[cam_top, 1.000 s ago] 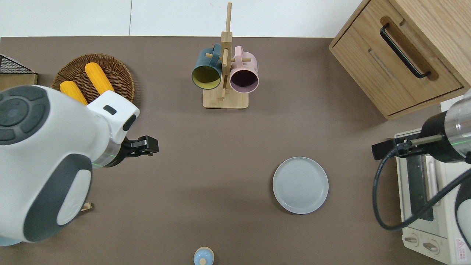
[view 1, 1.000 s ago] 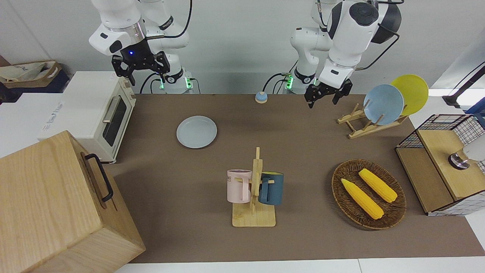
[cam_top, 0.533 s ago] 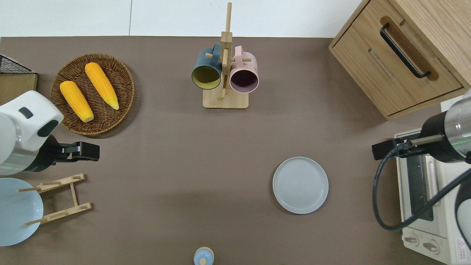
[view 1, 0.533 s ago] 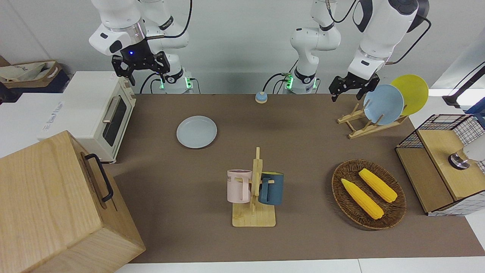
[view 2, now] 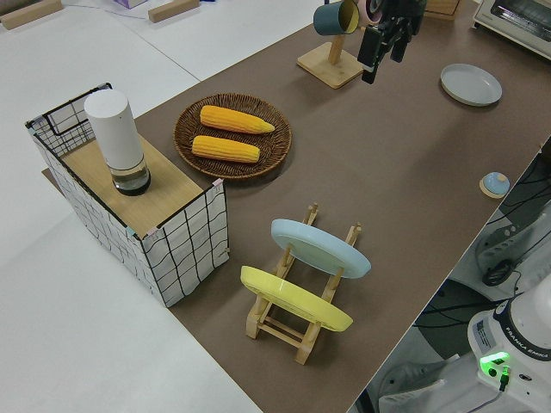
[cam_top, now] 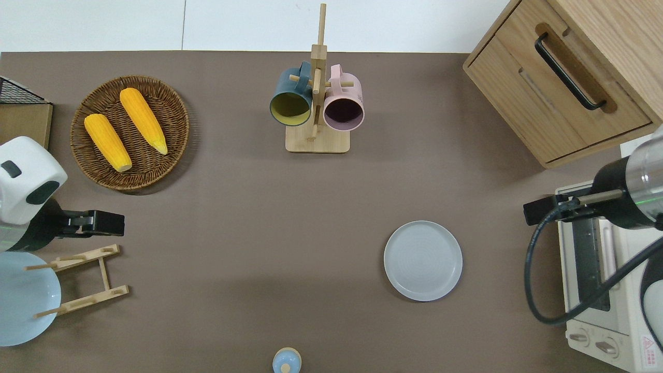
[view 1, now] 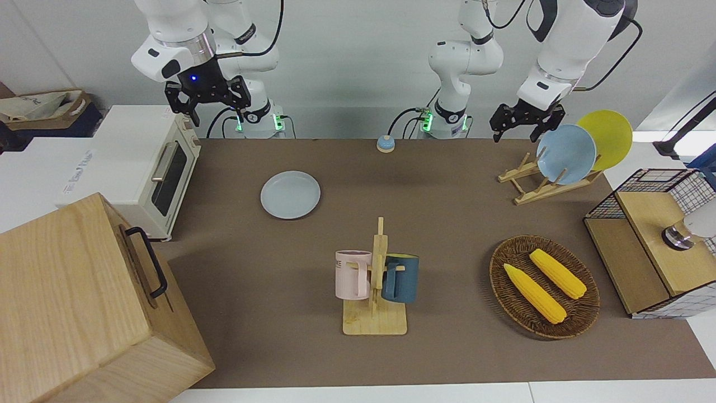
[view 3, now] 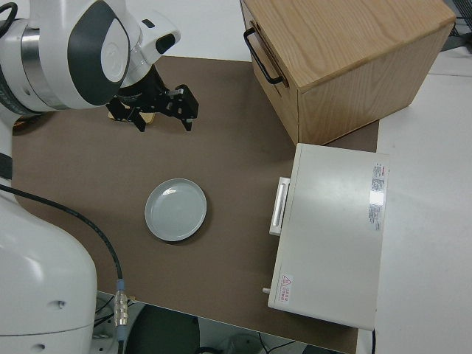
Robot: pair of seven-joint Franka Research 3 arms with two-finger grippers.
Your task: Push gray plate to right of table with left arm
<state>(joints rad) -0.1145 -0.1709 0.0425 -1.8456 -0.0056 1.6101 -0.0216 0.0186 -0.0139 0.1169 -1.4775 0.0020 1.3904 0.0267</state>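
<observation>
Gray plate flat on table (untouched); left claw aloft.

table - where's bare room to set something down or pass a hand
The table is bare across the stretch between the gray plate, the mug rack and the corn basket. It is crowded toward the left arm's end, around the plate rack.

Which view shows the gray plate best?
The right side view: the gray plate lies near the middle there, large, rim fully visible. The overhead view shows it whole too, somewhat larger. The front view shows it foreshortened, and the left side view small.
</observation>
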